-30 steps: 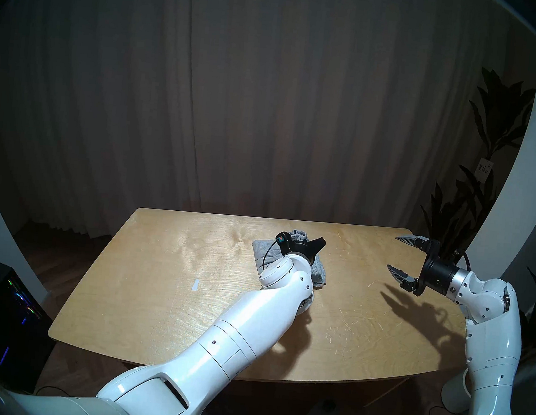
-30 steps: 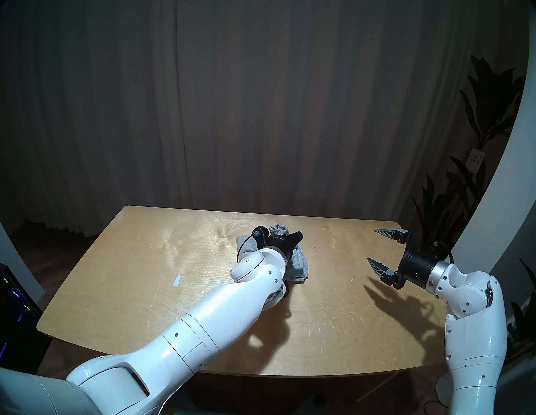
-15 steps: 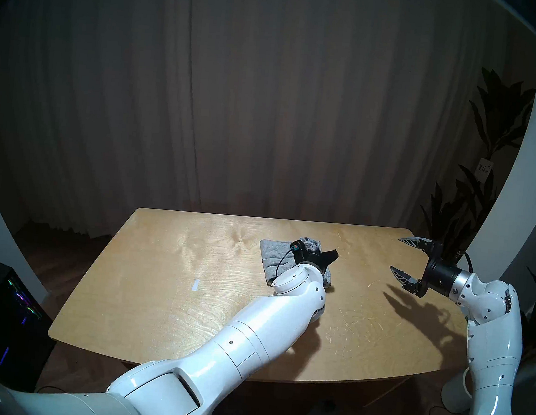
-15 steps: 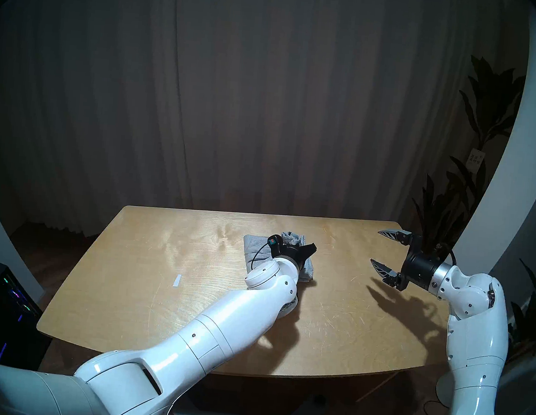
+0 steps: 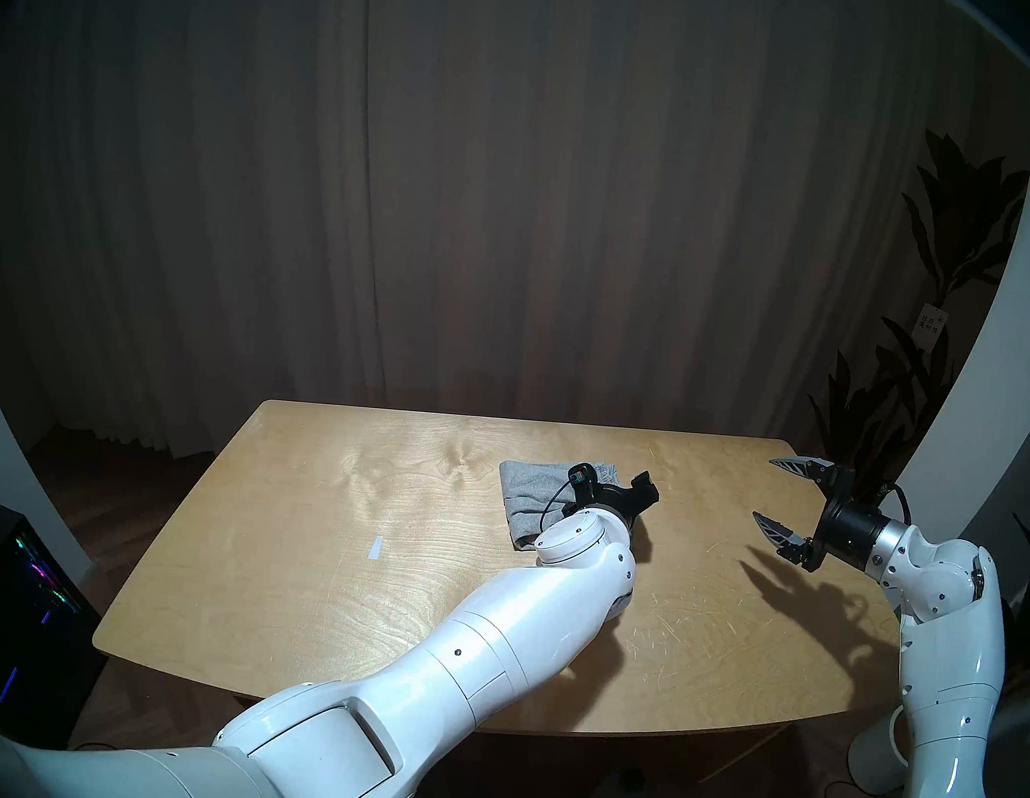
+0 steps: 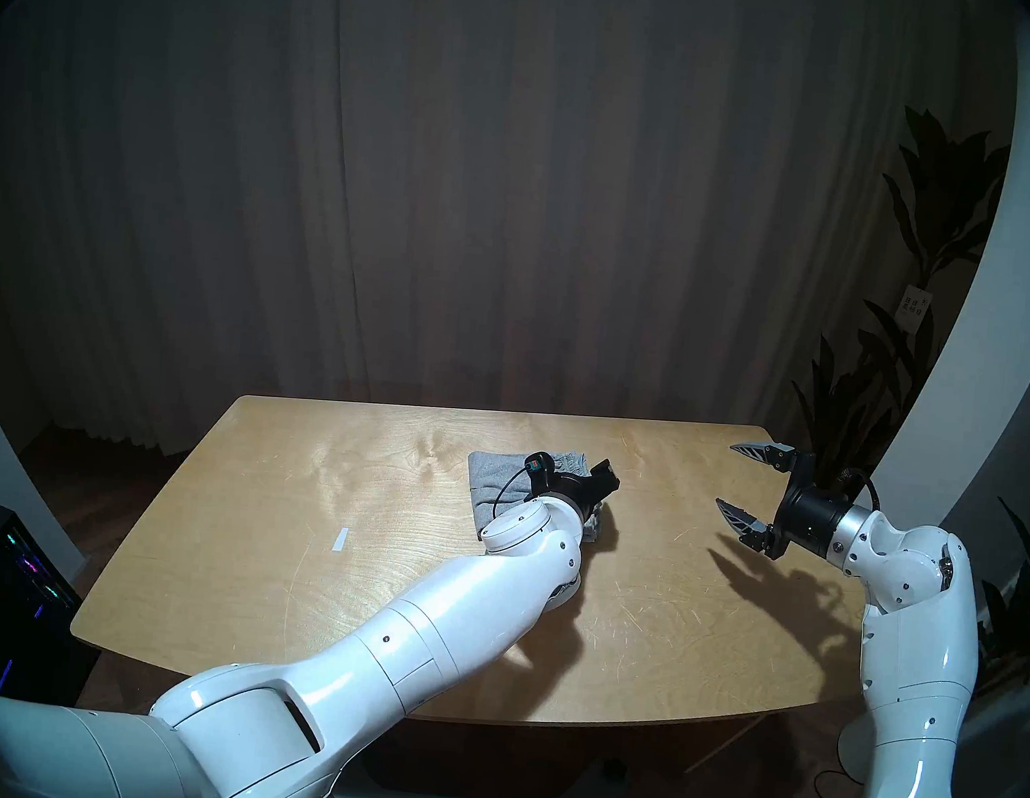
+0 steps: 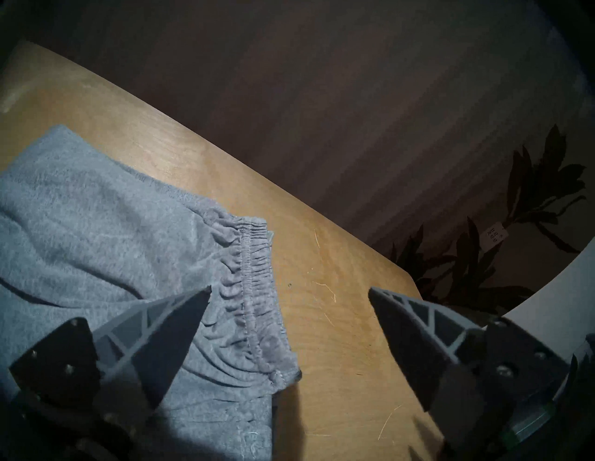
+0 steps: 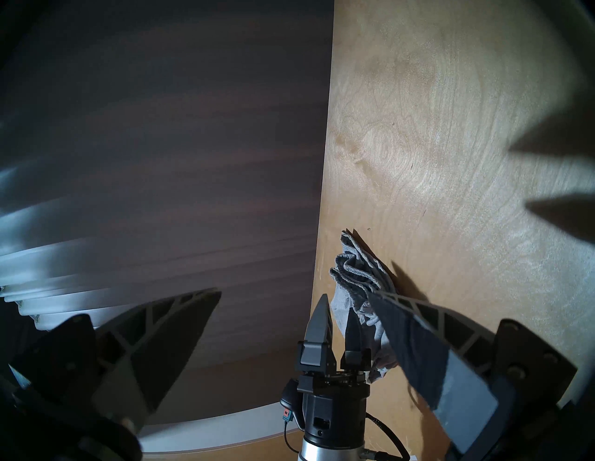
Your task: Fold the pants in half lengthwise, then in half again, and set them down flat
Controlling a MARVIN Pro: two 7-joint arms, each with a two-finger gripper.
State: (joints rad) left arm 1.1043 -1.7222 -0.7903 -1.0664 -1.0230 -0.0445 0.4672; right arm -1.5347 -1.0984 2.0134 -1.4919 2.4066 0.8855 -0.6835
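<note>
Now spread wide above the folded pants, left end effector gripping nothing; right end effector likewise parted, well right of the pants.

No readable text appears anywhere. A small white tag hangs on the plant at the right and carries a few dark printed marks, too small and blurred to read. In the left wrist view the same tag shows its print sideways, still illegible.
</note>
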